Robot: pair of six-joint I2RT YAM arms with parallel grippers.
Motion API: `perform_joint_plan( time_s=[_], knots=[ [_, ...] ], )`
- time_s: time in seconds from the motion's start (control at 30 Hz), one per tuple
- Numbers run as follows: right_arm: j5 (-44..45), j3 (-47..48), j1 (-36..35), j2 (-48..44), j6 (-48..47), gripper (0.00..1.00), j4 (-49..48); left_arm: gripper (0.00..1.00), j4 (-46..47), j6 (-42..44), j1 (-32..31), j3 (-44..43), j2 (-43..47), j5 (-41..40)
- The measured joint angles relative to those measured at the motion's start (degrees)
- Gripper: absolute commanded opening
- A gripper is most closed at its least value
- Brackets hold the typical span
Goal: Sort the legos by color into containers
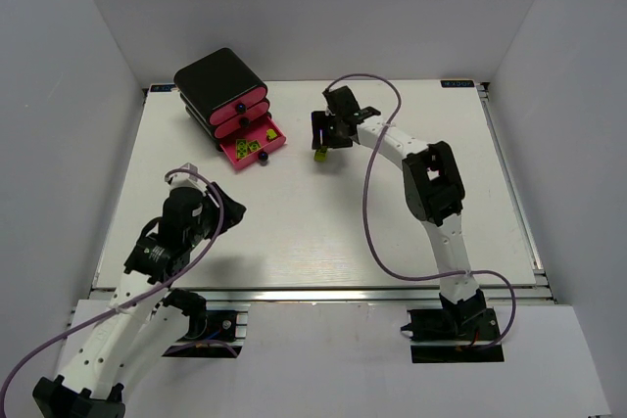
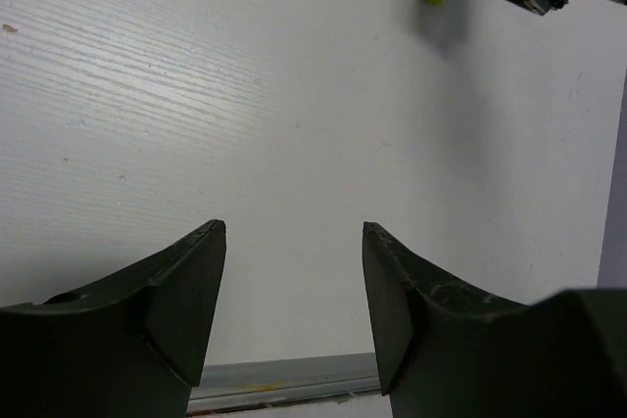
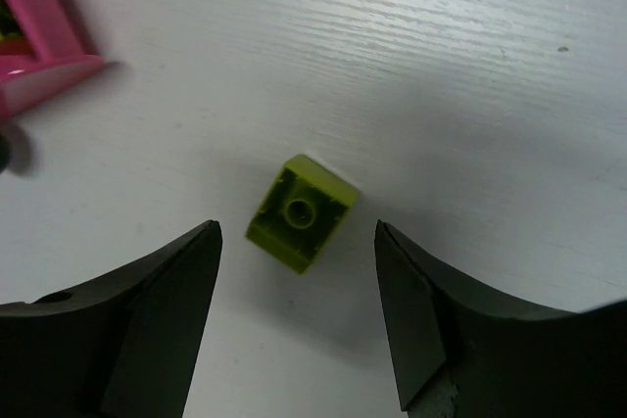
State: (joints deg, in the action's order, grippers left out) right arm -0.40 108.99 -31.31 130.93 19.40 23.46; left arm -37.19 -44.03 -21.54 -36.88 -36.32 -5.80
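Lime brick [image 3: 299, 212]: one, loose near the drawers [image 1: 240, 116]; other bricks [image 1: 253, 148] inside, uncountable.
Drawers: three; we see the bottom drawer [image 1: 278, 142] out.
Right gripper [image 3: 296, 230]: wide open over the lime brick, empty.
Left gripper [image 2: 294, 229]: wide open, empty.

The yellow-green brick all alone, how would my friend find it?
Start at the rounded black cabinet, far left on the white table. Look right of its open pink drawer, under the right arm's open jaws. This lime plastic brick lies alone; the other bricks sit in that drawer.
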Motion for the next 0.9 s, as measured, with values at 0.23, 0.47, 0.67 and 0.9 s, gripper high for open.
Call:
perform_joint_plan(
  time_s=[0.23, 0.47, 0.67, 0.9],
  knots=[
    [4.2, 1.5, -0.7, 3.8, 1.3, 0.69, 0.5, 0.68, -1.0, -1.0, 0.0, 0.0, 1.6, 0.0],
    [5.9, 3.6, -2.1, 5.5, 0.6, 0.37, 0.2, 0.68, -1.7, -1.0, -0.1, 0.0, 0.7, -0.1],
    [5.0, 3.6, -2.5, 5.6, -2.2, 0.07, -0.3, 0.67, -1.8, -1.0, -0.1, 0.0, 0.3, -0.3],
    [-15.1, 3.6, -2.2, 4.5, -18.4, 0.02, -9.7, 0.68, -1.2, -1.0, -0.1, 0.1, 0.2, -0.4]
  ],
)
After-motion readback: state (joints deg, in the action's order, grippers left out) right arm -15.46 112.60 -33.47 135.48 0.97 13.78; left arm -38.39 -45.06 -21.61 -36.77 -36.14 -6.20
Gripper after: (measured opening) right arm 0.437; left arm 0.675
